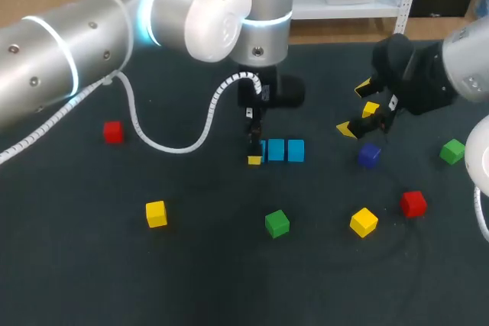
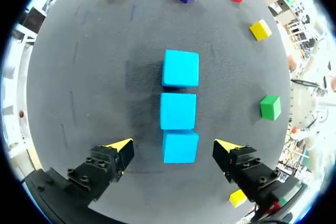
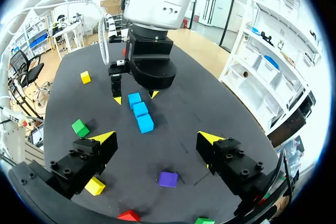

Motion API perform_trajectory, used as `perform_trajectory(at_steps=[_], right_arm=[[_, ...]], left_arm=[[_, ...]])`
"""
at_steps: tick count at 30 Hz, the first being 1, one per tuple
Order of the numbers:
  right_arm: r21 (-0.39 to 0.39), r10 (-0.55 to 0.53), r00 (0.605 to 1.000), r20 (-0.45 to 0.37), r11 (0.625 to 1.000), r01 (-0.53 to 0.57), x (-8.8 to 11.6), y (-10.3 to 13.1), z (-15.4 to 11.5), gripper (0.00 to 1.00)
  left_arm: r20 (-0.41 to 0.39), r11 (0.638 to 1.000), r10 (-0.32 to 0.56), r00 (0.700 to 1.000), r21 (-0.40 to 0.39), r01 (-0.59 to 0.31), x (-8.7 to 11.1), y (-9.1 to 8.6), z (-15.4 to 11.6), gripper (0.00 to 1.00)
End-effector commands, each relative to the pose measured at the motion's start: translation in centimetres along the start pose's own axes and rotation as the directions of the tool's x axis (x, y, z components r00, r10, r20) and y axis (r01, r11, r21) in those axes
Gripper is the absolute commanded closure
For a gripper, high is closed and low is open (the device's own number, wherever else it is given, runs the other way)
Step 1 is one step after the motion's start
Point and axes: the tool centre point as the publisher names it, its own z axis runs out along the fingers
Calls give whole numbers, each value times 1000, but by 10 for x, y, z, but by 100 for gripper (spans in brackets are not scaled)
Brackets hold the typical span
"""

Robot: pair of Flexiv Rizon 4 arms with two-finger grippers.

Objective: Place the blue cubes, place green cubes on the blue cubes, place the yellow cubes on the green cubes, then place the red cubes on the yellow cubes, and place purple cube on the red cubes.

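Note:
Three blue cubes (image 2: 178, 110) lie in a close row at the table's middle (image 1: 284, 150). My left gripper (image 2: 175, 147) hangs open over the row's nearest cube (image 2: 180, 147), its fingers standing clear on either side; in the head view (image 1: 258, 150) it covers that end cube. My right gripper (image 1: 356, 108) is open and holds nothing, above the table's back right (image 3: 157, 138). A purple cube (image 1: 369, 155) and a yellow cube (image 1: 371, 109) lie near it. Loose cubes: green (image 1: 276, 223), yellow (image 1: 364, 221), red (image 1: 413, 204), green (image 1: 452, 151), yellow (image 1: 156, 213), red (image 1: 113, 132).
The dark table mat (image 1: 206, 280) carries only the scattered cubes. My left arm (image 1: 114, 28) crosses over the back left, its white cable (image 1: 164, 143) drooping toward the mat. The table's back edge (image 1: 336, 40) runs behind both grippers.

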Motion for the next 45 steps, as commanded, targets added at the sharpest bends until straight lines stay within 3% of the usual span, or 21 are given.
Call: perform_trajectory(at_steps=[1, 10, 13, 17, 25, 32, 33, 35, 45], right_arm=[[-3, 0, 1000, 2, 1000, 0, 0, -1, 0, 0], [-3, 0, 1000, 2, 1000, 0, 0, -1, 0, 0], [-3, 0, 1000, 2, 1000, 0, 0, -1, 0, 0], [-3, 0, 1000, 2, 1000, 0, 0, -1, 0, 0], [-3, 0, 1000, 2, 1000, 0, 0, -1, 0, 0], [-3, 0, 1000, 2, 1000, 0, 0, -1, 0, 0], [-3, 0, 1000, 2, 1000, 0, 0, -1, 0, 0], [-3, 0, 1000, 2, 1000, 0, 0, -1, 0, 0], [-3, 0, 1000, 2, 1000, 0, 0, -1, 0, 0]], left_arm=[[14, 1000, -8, 1000, -3, 9, 3, 0, 0, 0], [39, 998, -55, 998, -4, 55, 8, 3, 3, 0], [61, 998, -59, 996, -9, 60, 7, 4, 2, 14], [73, 998, -60, 996, -12, 61, 7, 6, 3, 40], [74, 998, -56, 996, -8, 57, 7, 5, 5, 48], [76, 999, -48, 996, -2, 49, 7, 3, 4, 40], [75, 999, -48, 996, -1, 48, 7, 2, 3, 31], [76, 998, -58, 995, 1, 58, 7, 1, 2, 0], [169, 984, -178, 969, 0, 181, 24, -7, -21, 0]])
